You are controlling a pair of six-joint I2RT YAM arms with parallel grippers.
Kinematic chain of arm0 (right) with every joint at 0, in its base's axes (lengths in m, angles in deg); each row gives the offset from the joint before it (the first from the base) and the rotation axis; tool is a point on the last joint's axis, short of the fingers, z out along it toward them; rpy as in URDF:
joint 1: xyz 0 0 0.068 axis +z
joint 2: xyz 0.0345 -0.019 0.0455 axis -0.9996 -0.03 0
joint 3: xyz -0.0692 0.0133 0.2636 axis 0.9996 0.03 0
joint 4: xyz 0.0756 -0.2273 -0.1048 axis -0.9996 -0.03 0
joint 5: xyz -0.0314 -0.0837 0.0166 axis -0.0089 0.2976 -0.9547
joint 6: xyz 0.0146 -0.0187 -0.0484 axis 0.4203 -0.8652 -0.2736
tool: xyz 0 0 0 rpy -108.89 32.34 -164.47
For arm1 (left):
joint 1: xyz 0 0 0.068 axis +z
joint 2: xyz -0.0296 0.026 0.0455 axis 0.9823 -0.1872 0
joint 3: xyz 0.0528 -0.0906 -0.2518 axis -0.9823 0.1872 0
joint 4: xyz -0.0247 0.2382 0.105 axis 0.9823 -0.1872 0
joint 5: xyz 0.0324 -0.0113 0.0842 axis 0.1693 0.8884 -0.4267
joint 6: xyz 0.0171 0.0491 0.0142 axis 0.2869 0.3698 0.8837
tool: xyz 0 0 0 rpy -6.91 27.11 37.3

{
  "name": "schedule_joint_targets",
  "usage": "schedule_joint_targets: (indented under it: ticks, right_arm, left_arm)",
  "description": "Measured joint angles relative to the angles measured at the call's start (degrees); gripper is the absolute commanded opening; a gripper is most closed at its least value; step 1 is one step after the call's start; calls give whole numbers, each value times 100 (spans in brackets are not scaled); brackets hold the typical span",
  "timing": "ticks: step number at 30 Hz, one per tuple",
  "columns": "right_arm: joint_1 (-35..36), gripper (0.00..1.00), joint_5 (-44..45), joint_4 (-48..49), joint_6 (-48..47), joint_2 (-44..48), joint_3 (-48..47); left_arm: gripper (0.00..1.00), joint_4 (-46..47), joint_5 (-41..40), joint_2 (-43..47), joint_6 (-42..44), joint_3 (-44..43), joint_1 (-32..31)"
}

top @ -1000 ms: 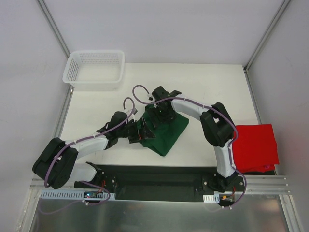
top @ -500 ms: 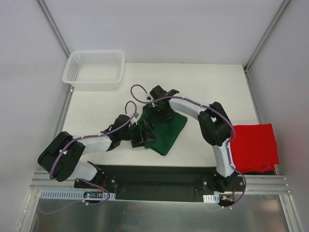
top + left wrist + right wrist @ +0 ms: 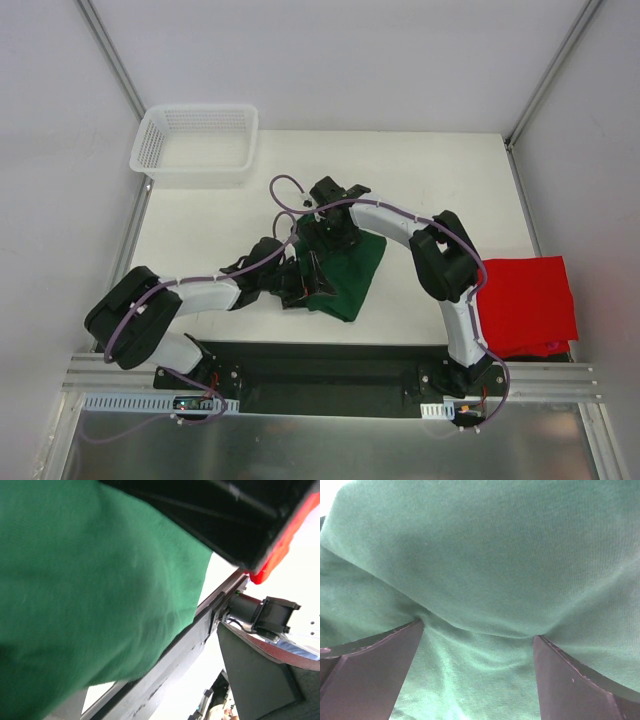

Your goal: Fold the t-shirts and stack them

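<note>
Both arms are in over the middle of the table (image 3: 200, 225) right now, and the green t-shirt (image 3: 358, 268) is the one they meet on. It lies bunched in a rough folded block at the centre, near the front edge.

The left gripper (image 3: 305, 281) comes in low from the left and sits at the shirt's left edge, right against the cloth. Its wrist camera is filled with green fabric, with the jaws standing wide apart, nothing pinched.

The right gripper (image 3: 336, 236) reaches down from behind onto the shirt's back-left part. In its own view both fingers (image 3: 367, 675) are spread wide with the tips down in the cloth. A soft fold of green bulges across the gap between them (open jaws, no squeeze on the fabric that I can see).

The red t-shirt (image 3: 528, 303) is well apart from all this. It lies flat at the far right of the table, beside the right arm's base, with neither gripper near it.

The white mesh basket (image 3: 195, 146) sits at the back left corner.
</note>
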Motion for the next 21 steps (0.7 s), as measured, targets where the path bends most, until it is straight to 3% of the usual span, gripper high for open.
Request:
schedule_joint_targets:
  ticks: [12, 21]
  right_arm:
    - [22, 96, -2, -101, 0, -114, -175]
    - [66, 96, 4, -133, -20, -192, -295]
  left_arm:
    - [99, -1587, -544, 1384, 592, -144, -2]
    - [99, -1867, -619, 1285, 726, -212, -37]
